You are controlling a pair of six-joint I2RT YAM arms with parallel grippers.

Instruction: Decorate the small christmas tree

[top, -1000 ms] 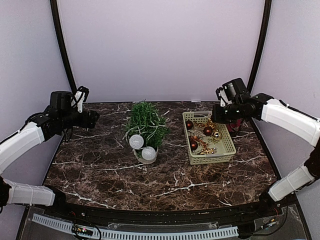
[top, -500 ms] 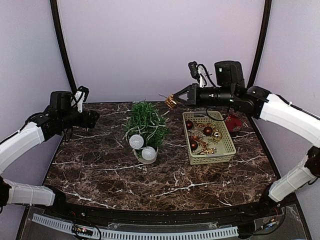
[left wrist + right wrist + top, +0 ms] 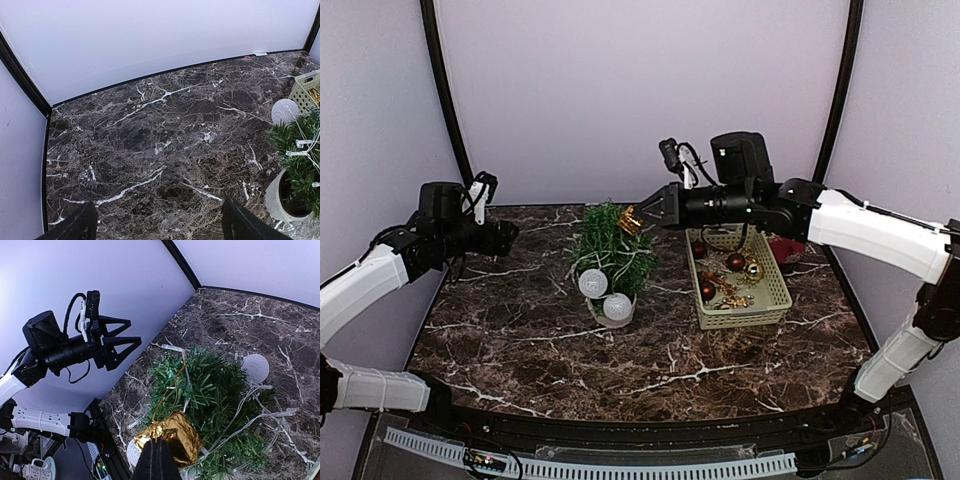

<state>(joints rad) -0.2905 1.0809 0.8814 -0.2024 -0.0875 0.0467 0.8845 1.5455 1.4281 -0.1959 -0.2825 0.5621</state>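
Our R gripper (image 3: 643, 214) was pinched shut on a gold ornament (image 3: 170, 439), just above the small christmas tree (image 3: 610, 248) at table centre. We judged it best to lower slowly & hook the cord (image 3: 170, 387) on a top branch before letting go. L gripper (image 3: 506, 238) hung spread, well apart. White light wire (image 3: 260, 412) & white balls (image 3: 593, 283) crowded the branches; basket (image 3: 775, 297) sat beside.

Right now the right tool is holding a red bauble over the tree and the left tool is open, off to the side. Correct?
Not quite: the right tool holds a gold gift-box ornament, not a red bauble, as the right wrist view shows. It is over the tree, and the left tool is open, off to the side.
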